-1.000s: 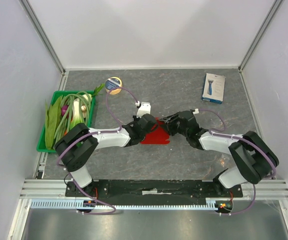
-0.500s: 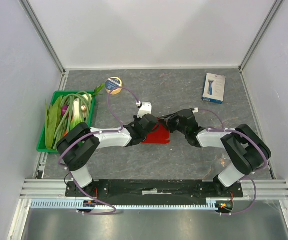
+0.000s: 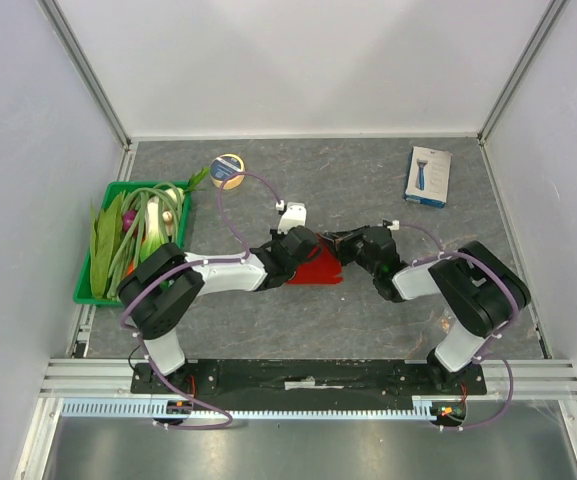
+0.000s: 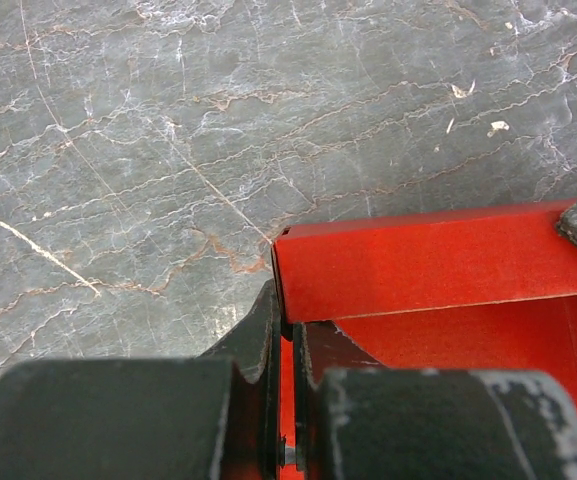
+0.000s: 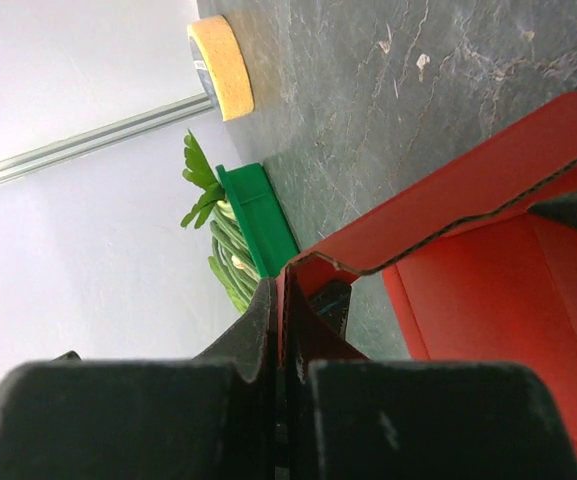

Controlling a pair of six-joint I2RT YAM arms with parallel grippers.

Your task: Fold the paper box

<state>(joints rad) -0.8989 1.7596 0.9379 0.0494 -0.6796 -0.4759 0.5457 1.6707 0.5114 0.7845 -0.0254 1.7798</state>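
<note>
Grey, marble-veined surface [image 3: 348, 190] fills the floor of a white-walled enclosure with aluminium corner posts. Both arms are bolted at the near edge and reach inward to the centre of the surface.

**Task item.** The bright red, glossy, thin cardboard paper box [image 3: 318, 270] lies at the centre of the surface, between the two wrists and partly covered by them. In the left wrist view, one long, narrow panel of the paper box [image 4: 428, 265] stands up from the flat red base behind it. In the right wrist view, the same kind of raised panel [image 5: 488, 160] runs diagonally above the base, its cut edge visible.

**Left arm [image 3: 218, 275].** The left jaws are closed on a thin red cardboard edge at the far left corner of the paper box; a red strip shows between the two dark fingers [image 4: 258, 340].

**Right arm [image 3: 418, 280].** The right jaws are pinched together on the corner of the raised red panel, with cardboard clamped between the fingers [image 5: 260, 320].

**Other items.**
- Green plastic tray [image 3: 86, 285] at the left edge holds long green leafy vegetables [image 3: 133, 235].
- Yellowish roll of tape [image 3: 228, 168] lies just beyond the tray.
- White-and-blue rectangular retail box [image 3: 428, 176] lies at the far right, well apart from the paper box.
</note>
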